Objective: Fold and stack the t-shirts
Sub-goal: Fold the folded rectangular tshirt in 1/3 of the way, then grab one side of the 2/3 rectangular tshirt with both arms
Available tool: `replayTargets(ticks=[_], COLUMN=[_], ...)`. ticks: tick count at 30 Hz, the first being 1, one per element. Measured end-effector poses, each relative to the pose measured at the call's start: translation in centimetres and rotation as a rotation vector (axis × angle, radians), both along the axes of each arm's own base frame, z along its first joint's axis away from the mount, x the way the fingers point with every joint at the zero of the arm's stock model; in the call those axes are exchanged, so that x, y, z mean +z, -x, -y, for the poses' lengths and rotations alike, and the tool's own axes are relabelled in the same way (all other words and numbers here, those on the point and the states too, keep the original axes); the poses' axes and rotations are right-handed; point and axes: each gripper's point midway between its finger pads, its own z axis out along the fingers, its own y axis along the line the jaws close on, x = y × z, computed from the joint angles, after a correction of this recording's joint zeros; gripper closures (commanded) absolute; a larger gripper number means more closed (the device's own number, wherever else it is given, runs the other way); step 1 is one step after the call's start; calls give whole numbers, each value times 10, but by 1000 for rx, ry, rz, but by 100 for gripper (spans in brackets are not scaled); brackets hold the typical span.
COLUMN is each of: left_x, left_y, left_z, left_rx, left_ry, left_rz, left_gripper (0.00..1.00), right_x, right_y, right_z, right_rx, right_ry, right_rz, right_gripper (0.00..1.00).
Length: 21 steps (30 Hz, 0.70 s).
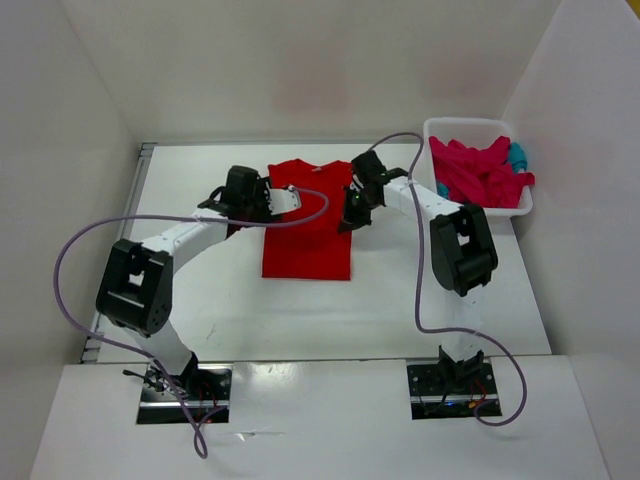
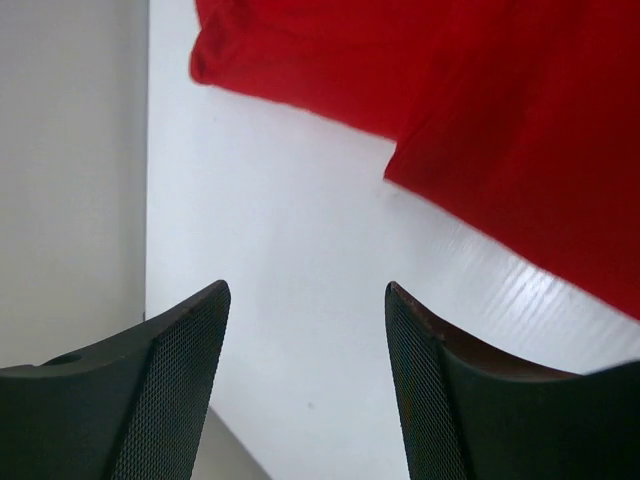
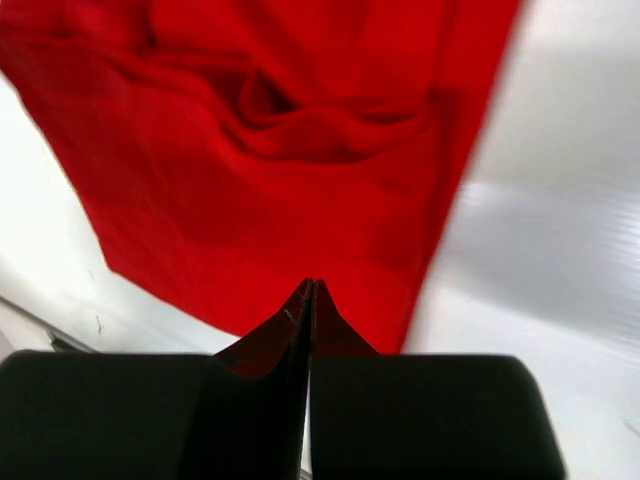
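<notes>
The bright red t-shirt (image 1: 308,225) lies spread on the white table, collar towards the back. It fills the top of the right wrist view (image 3: 280,150) and the upper right of the left wrist view (image 2: 520,130). My left gripper (image 1: 240,207) is open and empty over bare table beside the shirt's left sleeve (image 2: 240,55). My right gripper (image 1: 350,212) is at the shirt's right edge, its fingers pressed shut with no cloth showing between them. The crimson-pink t-shirt (image 1: 478,172) and the teal-blue t-shirt (image 1: 517,155) lie bunched in the basket.
The white lattice basket (image 1: 470,127) stands at the back right of the table. White walls close in the table at the left, back and right. A purple cable (image 1: 300,218) from the left arm hangs over the red shirt.
</notes>
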Motion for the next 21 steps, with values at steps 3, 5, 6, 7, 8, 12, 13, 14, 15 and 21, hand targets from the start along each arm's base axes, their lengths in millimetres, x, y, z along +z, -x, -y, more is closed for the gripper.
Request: replayTargets(ticks=[3, 5, 6, 7, 8, 12, 13, 14, 15, 21], left_x=[18, 24, 26, 25, 23, 4, -2, -7, -12, -25], left_y=[12, 24, 30, 36, 44, 75, 84, 91, 98, 135], left_z=[-9, -15, -16, -15, -13, 8, 14, 18, 20, 12], left_rx=[9, 7, -4, -17, -30, -118, -143, -163, -183, -312], left_ry=[-6, -14, -26, -35, -42, -82, -91, -98, -111, -214], left_rz=[11, 6, -1, -12, -29, -86, -108, -127, -143, -143], left_gripper=[27, 13, 3, 3, 0, 0, 0, 0, 0, 0], right_x=[-2, -4, -7, -10, -15, -38, -42, -44, -45, -30], right_y=[5, -3, -11, -19, -28, -36, -36, -36, -35, -14], right_z=[-14, -19, -22, -23, -25, -19, -16, -13, -11, 1], right_rx=[34, 37, 34, 30, 26, 4, -1, -7, -10, -27], right_ry=[-14, -20, -19, -17, -10, 21, 28, 33, 35, 37], right_rz=[-2, 1, 8, 14, 22, -2, -8, -12, -17, -7], right_gripper=[100, 100, 100, 100, 100, 100, 99, 96, 92, 53])
